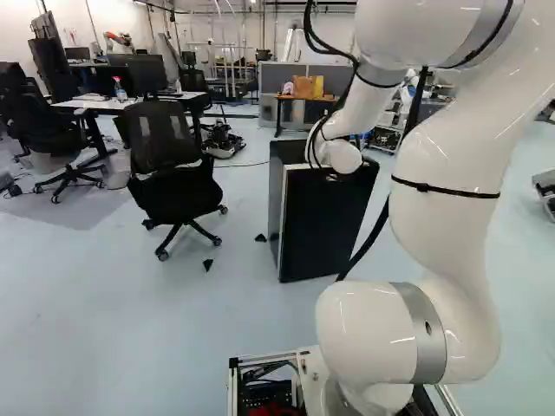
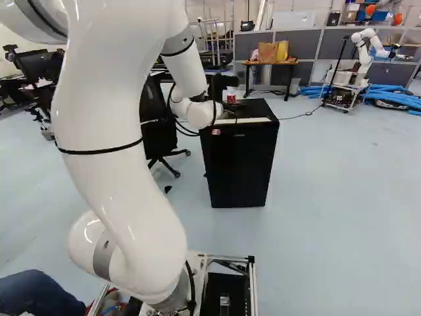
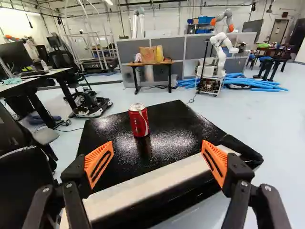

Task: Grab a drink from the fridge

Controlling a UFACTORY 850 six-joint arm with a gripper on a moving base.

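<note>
- Left base view: from behind the arm [image 1: 451,173], well back from the fridge [image 1: 321,225] and toward its left side, facing ahead and slightly down.
- Right base view: also well back and angled down, meeting the fridge's front nearly square-on.
- Wrist view: close above the fridge's near top edge, facing out across its top.
- All three share the fridge and the low table [image 3: 151,63] beyond it.

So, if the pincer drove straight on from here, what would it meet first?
Probably the red metal can standing on the black fridge top, slightly off the midline of the open pincer; clearance over the top is unclear.
</note>
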